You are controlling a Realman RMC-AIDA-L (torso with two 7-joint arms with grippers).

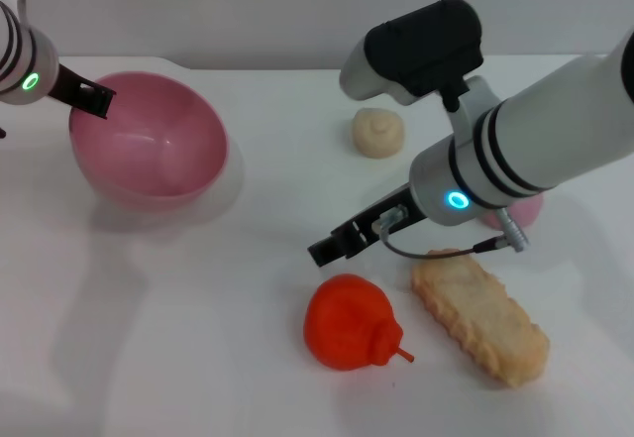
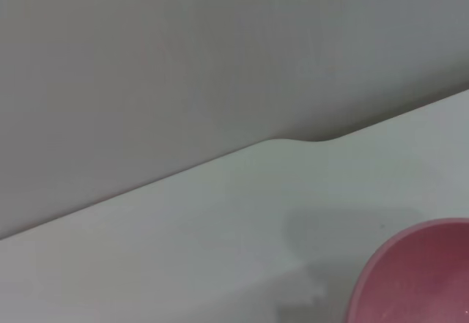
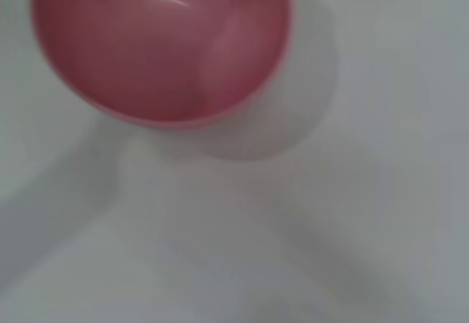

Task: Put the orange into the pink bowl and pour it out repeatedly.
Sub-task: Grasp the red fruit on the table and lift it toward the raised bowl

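The right arm (image 1: 555, 130) reaches in from the right edge of the table toward its middle, white with black rings and a lit blue ring at the wrist, a black-capped joint raised above it. The right gripper (image 1: 332, 247) points down and toward the left, low over the front middle of the table. The left arm (image 1: 20, 55) enters at the far left corner, a green light at its wrist, and the left gripper (image 1: 87, 95) points toward the right there.
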